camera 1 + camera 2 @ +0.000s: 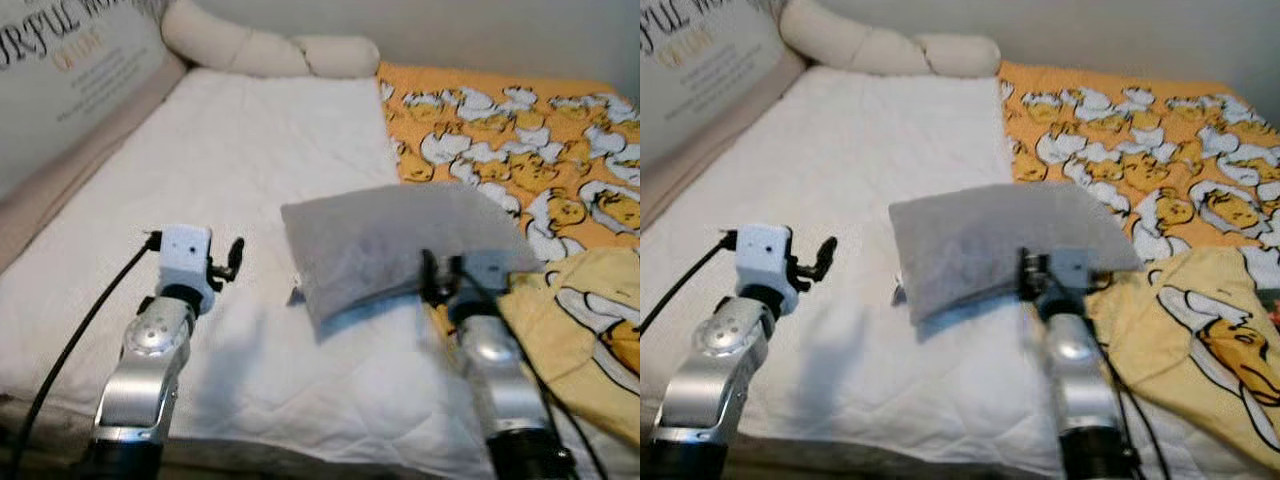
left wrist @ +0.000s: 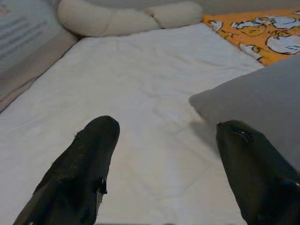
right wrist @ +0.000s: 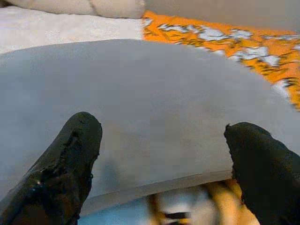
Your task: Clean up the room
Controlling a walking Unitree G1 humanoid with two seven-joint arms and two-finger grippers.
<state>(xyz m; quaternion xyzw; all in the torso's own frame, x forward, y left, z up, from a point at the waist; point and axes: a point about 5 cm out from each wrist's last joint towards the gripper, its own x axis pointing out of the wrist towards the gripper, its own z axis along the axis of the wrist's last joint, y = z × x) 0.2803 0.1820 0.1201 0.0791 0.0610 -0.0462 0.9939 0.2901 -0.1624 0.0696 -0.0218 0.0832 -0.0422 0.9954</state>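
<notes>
Here, both spread hands, left hand (image 2: 161,171) and right hand (image 3: 161,164), face forward, only the right one at the grey pillow (image 1: 385,240).

Head stereo pair looking down over a bed; two wrist cameras looking low along their own fingers.

Both eye views face forward and down from above the near edge of the white mattress (image 1: 250,180), taking in the grey pillow (image 1: 390,245) at mid-distance and the cream bolster (image 1: 265,48) at the far end. The left wrist view sits low over the mattress beside the pillow (image 2: 262,101), facing the bolster (image 2: 126,16). The right wrist view is very near the pillow (image 3: 150,98), with the orange duck-print blanket (image 3: 220,35) beyond it. All four views share the pillow.
</notes>
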